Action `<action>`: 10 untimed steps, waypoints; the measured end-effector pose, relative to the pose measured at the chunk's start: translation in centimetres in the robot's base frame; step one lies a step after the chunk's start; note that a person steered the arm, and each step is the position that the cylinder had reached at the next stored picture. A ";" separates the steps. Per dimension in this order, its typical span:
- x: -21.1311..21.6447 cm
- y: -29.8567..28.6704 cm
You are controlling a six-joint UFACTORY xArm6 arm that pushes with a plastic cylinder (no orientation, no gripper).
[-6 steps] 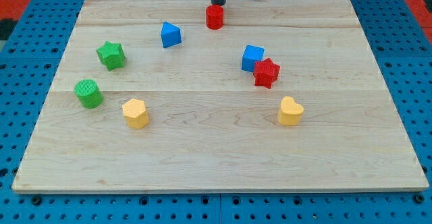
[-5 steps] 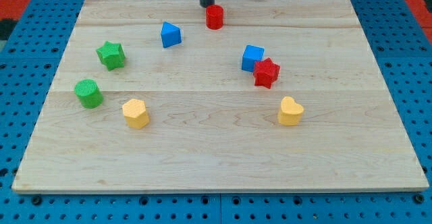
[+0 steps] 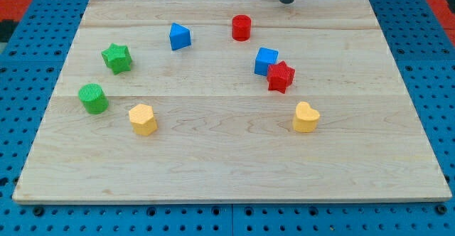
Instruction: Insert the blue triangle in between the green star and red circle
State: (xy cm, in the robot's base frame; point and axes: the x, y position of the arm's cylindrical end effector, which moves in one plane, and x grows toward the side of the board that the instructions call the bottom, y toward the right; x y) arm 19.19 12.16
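My tip (image 3: 287,1) sits at board's top edge, up-right of red circle (image 3: 242,28), apart from it, touching no block. Blue triangle (image 3: 179,36) lies betw. green star (image 3: 116,58) & red circle, nearer the top, clear of both. Blue cube (image 3: 266,60) touches red star (image 3: 280,77). Green cylinder (image 3: 93,98), yellow hexagon, yellow heart (image 3: 143,119) (image 3: 306,117) lower down on wooden board (image 3: 227,172).

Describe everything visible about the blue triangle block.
The blue triangle is a small solid wedge-like block, matte and plastic-looking, lying flat on the wooden board in its upper left part. It touches nothing: the green star sits apart to its lower left, the red circle apart to its right. My tip is far off.
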 end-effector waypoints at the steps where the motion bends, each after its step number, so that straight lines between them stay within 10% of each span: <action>1: 0.0 0.4; 7: 9.6 -28.2; 10: 9.7 -21.8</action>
